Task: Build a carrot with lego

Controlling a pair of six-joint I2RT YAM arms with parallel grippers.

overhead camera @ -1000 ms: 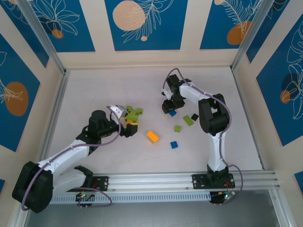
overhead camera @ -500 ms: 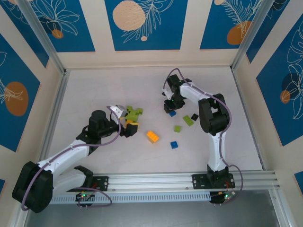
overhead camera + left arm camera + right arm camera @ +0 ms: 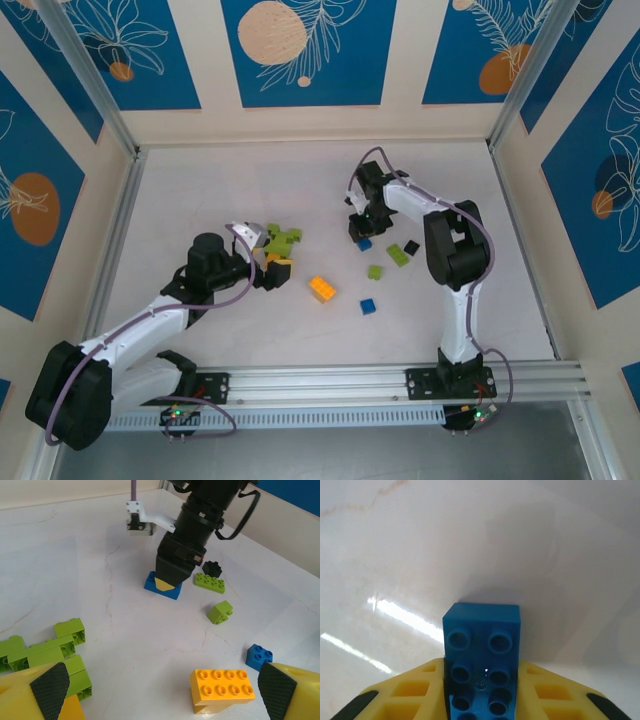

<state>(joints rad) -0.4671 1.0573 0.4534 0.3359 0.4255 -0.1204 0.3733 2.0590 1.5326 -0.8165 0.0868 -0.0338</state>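
A long blue lego brick (image 3: 481,645) lies on the white table, and my right gripper (image 3: 482,690) is shut on it, its yellow fingers (image 3: 415,692) pressed against both long sides. From above, the right gripper (image 3: 358,230) points down at that blue brick (image 3: 365,241) mid-table. My left gripper (image 3: 162,687) is open, with nothing between its fingers. It hovers well above the table beside a cluster of lime green lego (image 3: 45,650) and faces an orange brick (image 3: 222,687). From above, the left gripper (image 3: 265,255) sits by the green cluster (image 3: 282,240).
Loose bricks lie right of centre: a small blue one (image 3: 368,306), a small green one (image 3: 375,271), a flat green one (image 3: 398,254) and a tiny black one (image 3: 411,247). The orange brick (image 3: 322,289) lies between the arms. Panelled walls surround the table.
The right gripper's fingers have closed in onto the blue brick. The left arm and the other bricks have not moved.
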